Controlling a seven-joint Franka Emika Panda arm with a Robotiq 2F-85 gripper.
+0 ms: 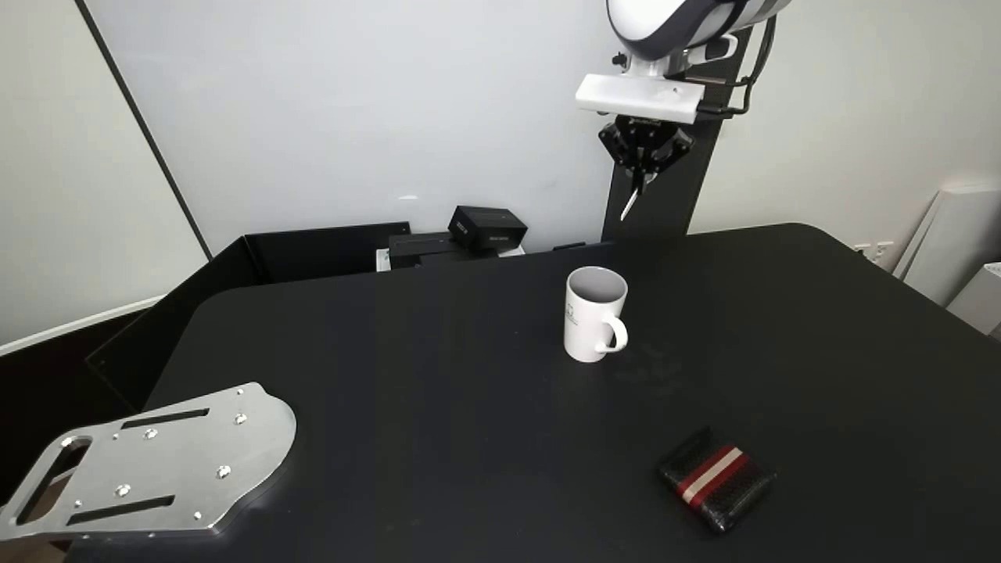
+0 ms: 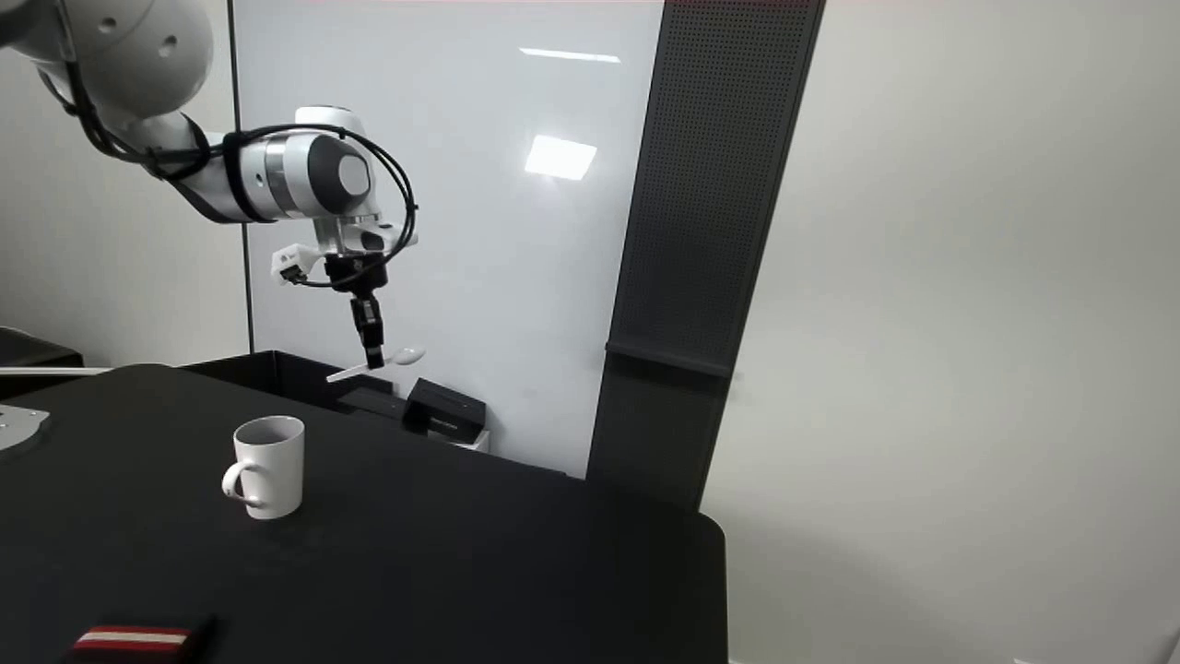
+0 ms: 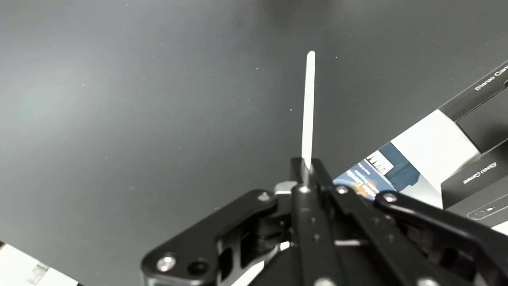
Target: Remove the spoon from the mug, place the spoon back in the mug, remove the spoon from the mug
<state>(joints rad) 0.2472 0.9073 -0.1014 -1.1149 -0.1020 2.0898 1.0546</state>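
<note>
The white spoon (image 3: pixel 308 105) was pinched between the jaws of the gripper (image 2: pixel 374 361), slanting, its handle end lower than its bowl. It hung in the air, clear of the mug (image 1: pixel 588 324) and higher than its rim. The mug stood upright on the black table (image 1: pixel 438 407), its loop handle out to one side, small print on its wall. In the foreground of both exterior views lay a black wallet (image 1: pixel 715 478) with red and cream stripes. A slotted metal plate (image 1: pixel 184 461) lay at the left of an exterior view; boxes (image 3: pixel 476 174) lettered "Stereo Camera" showed in the wrist view.
</note>
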